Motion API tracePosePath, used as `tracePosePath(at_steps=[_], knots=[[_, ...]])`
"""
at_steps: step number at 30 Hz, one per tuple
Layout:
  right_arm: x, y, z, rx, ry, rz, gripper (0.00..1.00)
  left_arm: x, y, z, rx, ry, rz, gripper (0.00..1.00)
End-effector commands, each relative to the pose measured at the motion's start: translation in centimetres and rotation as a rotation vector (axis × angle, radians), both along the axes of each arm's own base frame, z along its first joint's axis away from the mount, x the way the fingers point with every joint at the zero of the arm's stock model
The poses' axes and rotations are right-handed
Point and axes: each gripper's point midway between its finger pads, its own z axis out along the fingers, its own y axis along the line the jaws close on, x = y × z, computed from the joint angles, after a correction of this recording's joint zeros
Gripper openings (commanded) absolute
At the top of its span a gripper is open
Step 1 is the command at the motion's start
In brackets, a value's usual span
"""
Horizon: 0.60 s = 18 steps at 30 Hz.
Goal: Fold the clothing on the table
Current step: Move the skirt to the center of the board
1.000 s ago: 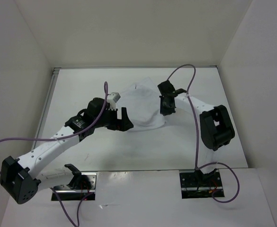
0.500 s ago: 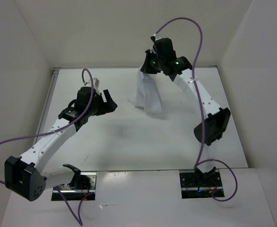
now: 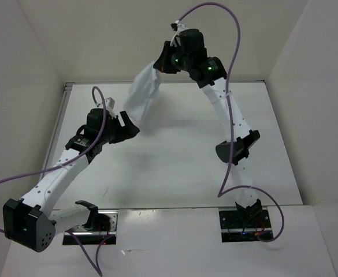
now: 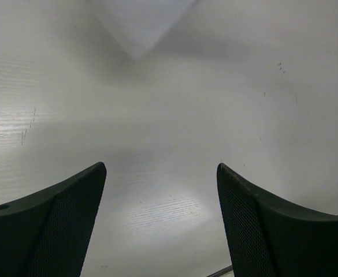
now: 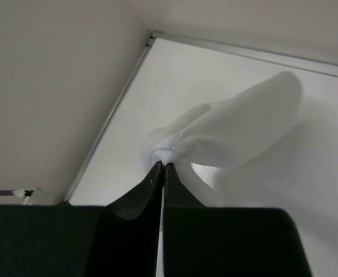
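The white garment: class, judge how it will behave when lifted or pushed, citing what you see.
Probably floppy: the garment droops in a limp drape from the right claw. Likely light: one small pinch seems to carry most of it. Pushed, it would probably bunch rather than slide.

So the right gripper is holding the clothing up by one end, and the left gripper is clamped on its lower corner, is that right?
Not quite: the left gripper is open and holds nothing. The left wrist view shows bare table between its fingers, with the lower corner of the clothing hanging ahead of them, untouched. The right gripper does hold the clothing up by one end, pinched shut on it.
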Motion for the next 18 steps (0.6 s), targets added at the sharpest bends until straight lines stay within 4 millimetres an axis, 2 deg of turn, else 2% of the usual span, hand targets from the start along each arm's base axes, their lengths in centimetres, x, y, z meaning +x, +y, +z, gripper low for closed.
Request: tracePosePath(at_steps=[1,2,3,4,5,6,8,9,10,11,12,13,14,15,16,17,18], knots=[[-2.4,-4.1,8.7,0.103,-0.124,-0.122,0.0,-0.2,-0.2,0.8,-0.036,-0.02,-0.009,0.84],[-2.4,-4.9,7.7,0.078,-0.083,-0.166,0.0,-0.3,-0.3,0.0,-0.035,0.002,-0.018,0.84],[-1.9,-5.5,5.8,0.046,-0.029,-0.218,0.0,-0.3,-0.5,-0.2,-0.037,0.012,-0.026,0.84],[-1.3,-7.7,3.3,-0.028,0.034,-0.326,0.0,-0.2,-0.5,-0.1,-0.039,0.004,-0.026,0.84],[-1.1,-8.2,1.2,-0.076,0.086,-0.359,0.0,-0.3,-0.6,0.0,-0.044,0.005,-0.034,0.84],[-0.2,-9.6,-2.2,-0.153,0.154,-0.432,0.0,-0.3,-0.6,-0.8,-0.038,0.024,-0.033,0.84],[-0.9,-11.1,-6.7,-0.287,0.26,-0.478,0.0,-0.3,-0.6,-0.8,-0.038,0.024,-0.033,0.84],[-1.9,-11.5,-10.3,-0.367,0.336,-0.487,0.0,-0.5,-0.6,-1.2,-0.036,0.033,-0.033,0.84],[-2.3,-12.7,-11.9,-0.425,0.356,-0.523,0.0,-0.4,-0.6,-1.5,-0.033,0.042,-0.033,0.84],[-3.1,-12.9,-13.3,-0.453,0.375,-0.531,0.0,-0.4,-0.6,-1.5,-0.033,0.042,-0.033,0.84],[-4.4,-14.2,-16.0,-0.477,0.402,-0.537,0.0,-0.4,-0.6,-1.5,-0.033,0.042,-0.033,0.84],[-5.3,-15.1,-17.4,-0.466,0.439,-0.551,0.0,-0.4,-0.6,-1.5,-0.033,0.042,-0.033,0.84],[-7.0,-17.7,-21.6,-0.512,0.549,-0.576,0.0,-0.5,-0.6,-1.7,-0.03,0.051,-0.033,0.84],[-7.9,-19.2,-22.8,-0.525,0.591,-0.604,0.0,-0.5,-0.6,-1.7,-0.03,0.051,-0.033,0.84],[-8.9,-20.5,-22.9,-0.518,0.609,-0.642,0.0,-0.5,-0.6,-1.7,-0.03,0.051,-0.033,0.84],[-11.0,-22.3,-25.3,-0.579,0.664,-0.67,0.0,-0.7,-0.5,-2.1,-0.028,0.059,-0.032,0.84],[-11.4,-22.9,-25.7,-0.574,0.664,-0.679,0.0,-0.6,-0.5,-2.4,-0.025,0.07,-0.032,0.84]])
